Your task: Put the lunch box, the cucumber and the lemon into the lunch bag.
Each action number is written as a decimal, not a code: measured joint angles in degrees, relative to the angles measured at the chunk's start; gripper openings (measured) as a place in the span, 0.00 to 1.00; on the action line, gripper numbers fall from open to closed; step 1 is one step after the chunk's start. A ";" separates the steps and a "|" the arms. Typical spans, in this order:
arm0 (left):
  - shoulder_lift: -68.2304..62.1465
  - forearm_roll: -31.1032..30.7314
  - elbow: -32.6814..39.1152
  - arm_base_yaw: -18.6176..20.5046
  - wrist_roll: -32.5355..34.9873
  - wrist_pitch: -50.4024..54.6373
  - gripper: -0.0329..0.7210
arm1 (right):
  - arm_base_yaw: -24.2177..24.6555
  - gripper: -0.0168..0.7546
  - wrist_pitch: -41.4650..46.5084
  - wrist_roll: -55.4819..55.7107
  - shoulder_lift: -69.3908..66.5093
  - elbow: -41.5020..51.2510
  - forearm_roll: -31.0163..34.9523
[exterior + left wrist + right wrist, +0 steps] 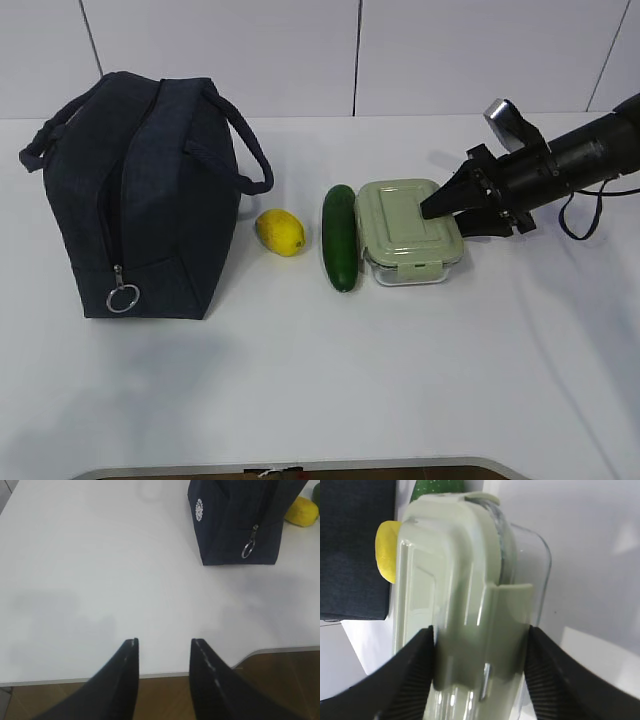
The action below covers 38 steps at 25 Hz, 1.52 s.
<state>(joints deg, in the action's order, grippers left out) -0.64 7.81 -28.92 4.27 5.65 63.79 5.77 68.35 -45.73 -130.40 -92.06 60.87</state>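
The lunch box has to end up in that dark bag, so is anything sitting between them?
Yes. The cucumber lies right beside the lunch box, then the lemon, before the lunch bag.

Bright, even light fills all three views, and the white counter is nearly washed out. Shadows are soft and faint: a grey smudge spreads in front of the lunch bag. In the right wrist view the lunch box carries pale glare streaks on its lid and looks soft, with the right gripper blurred at the bottom edge.
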 joint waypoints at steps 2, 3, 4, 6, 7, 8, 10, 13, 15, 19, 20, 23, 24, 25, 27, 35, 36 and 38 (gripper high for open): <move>0.00 0.00 0.00 0.00 0.00 0.00 0.36 | 0.00 0.59 0.00 0.00 0.00 0.00 0.00; 0.00 0.00 0.00 0.00 0.00 0.00 0.36 | 0.00 0.59 0.00 0.00 0.00 0.00 0.08; 0.00 0.00 0.00 0.00 0.00 0.00 0.36 | 0.00 0.59 0.00 0.00 0.00 0.00 0.08; 0.00 0.00 0.00 0.00 0.00 0.00 0.36 | 0.00 0.59 0.00 0.00 0.00 0.00 0.08; 0.00 0.00 0.00 0.00 0.00 0.00 0.36 | 0.00 0.59 0.00 0.00 0.00 0.00 0.13; 0.00 0.00 0.00 0.00 0.00 0.00 0.36 | 0.00 0.59 0.00 0.00 0.00 0.00 0.13; 0.00 0.00 0.00 0.00 0.00 0.00 0.36 | 0.00 0.59 0.00 0.00 0.00 0.00 0.22; 0.00 0.00 0.00 0.00 0.00 0.00 0.36 | 0.00 0.59 0.00 -0.09 0.00 0.00 0.22; 0.00 0.00 0.00 0.00 0.00 0.00 0.36 | 0.00 0.58 0.00 -0.09 0.00 0.00 0.22; 0.00 0.00 0.00 0.00 0.00 0.00 0.36 | 0.00 0.54 0.00 -0.09 0.00 0.00 0.50; 0.00 0.00 0.00 0.00 0.00 0.00 0.36 | 0.00 0.53 0.00 -0.09 0.00 0.00 0.50; 0.00 0.00 0.00 0.00 0.00 0.00 0.36 | 0.00 0.52 0.00 -0.09 0.00 0.00 0.50; 0.00 0.00 0.00 0.00 0.00 0.00 0.36 | 0.00 0.52 0.00 -0.09 0.00 0.00 0.50; 0.00 0.00 0.00 0.00 0.00 0.00 0.36 | 0.00 0.52 0.00 -0.09 0.00 0.00 0.50; 0.00 0.00 0.00 0.00 0.00 0.00 0.36 | 0.00 0.52 0.00 -0.09 0.00 0.00 0.65; 0.00 0.00 0.00 0.00 0.00 0.00 0.36 | 0.00 0.52 0.00 0.76 0.00 0.00 0.64; 0.00 0.00 0.00 0.00 0.00 0.00 0.36 | 0.00 0.51 0.00 0.89 0.00 0.00 0.64; 0.00 0.00 0.00 0.00 0.00 0.00 0.36 | 0.00 0.51 0.00 1.11 0.00 0.00 0.64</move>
<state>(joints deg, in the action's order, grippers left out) -0.64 7.81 -28.92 4.27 5.65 63.79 5.77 68.35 -44.63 -130.40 -92.06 61.51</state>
